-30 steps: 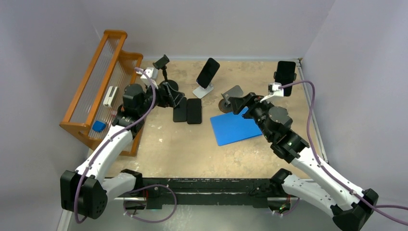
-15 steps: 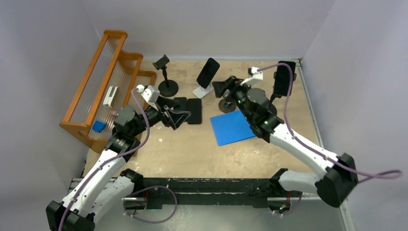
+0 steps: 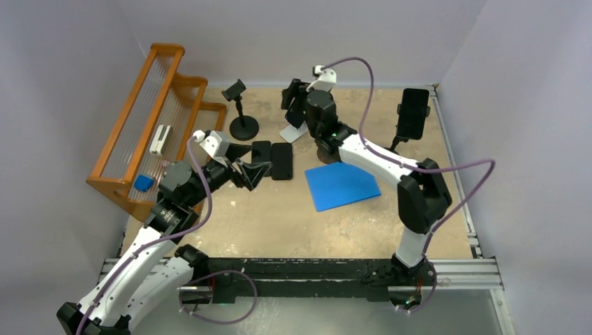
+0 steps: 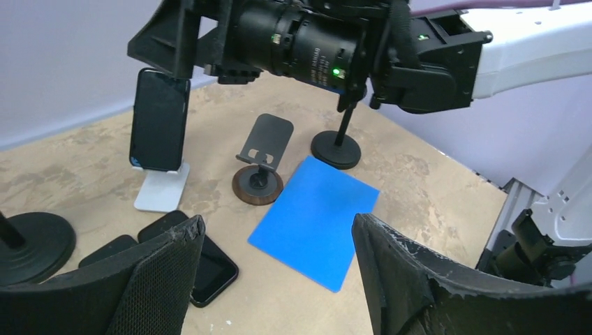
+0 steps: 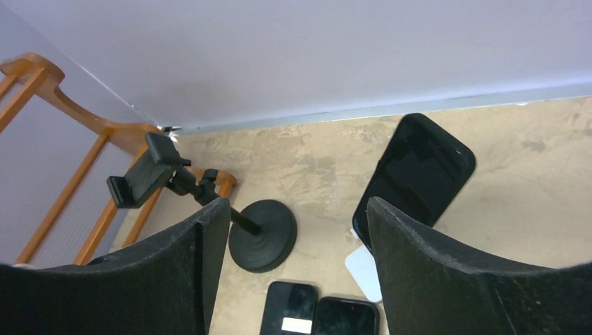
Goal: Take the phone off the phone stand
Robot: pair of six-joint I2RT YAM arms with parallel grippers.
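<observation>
Right wrist view, phone: The black glossy smartphone (image 5: 415, 174) is seen leaning back on the white angled phone stand (image 5: 363, 269), near the rear wall and just ahead of the right gripper (image 5: 297, 209).
Right wrist view, fingers: The black padded fingers (image 5: 188, 272) are spread wide, and nothing is held between them.
Right wrist view, neighbours: An empty black clamp stand (image 5: 258, 234) is placed to the left. Two flat black phones (image 5: 314, 314) lie nearer.
Left wrist view, phone: The lower edge is seated in the stand's lip. The right gripper is positioned at the top edge, but contact cannot be confirmed.
Left wrist view, left gripper (image 4: 276, 272): The fingers are set wide and empty, well apart from the stand.
Left wrist view, surroundings: A grey folding stand on a round wooden base (image 4: 260, 157) and a blue rectangular sheet (image 4: 314, 220) are shown.
Top view, phone: The smartphone is largely hidden behind the right gripper. A second black phone on a pole stand (image 3: 412, 112) is located at the right edge.
Handling: The phone is judged rigid, fairly light, smooth and slippery, with a fragile glass face. It is only rested, not clamped.
Grip point: The long side edges of the upper half are recommended. The light stand may be tipped or dragged.
</observation>
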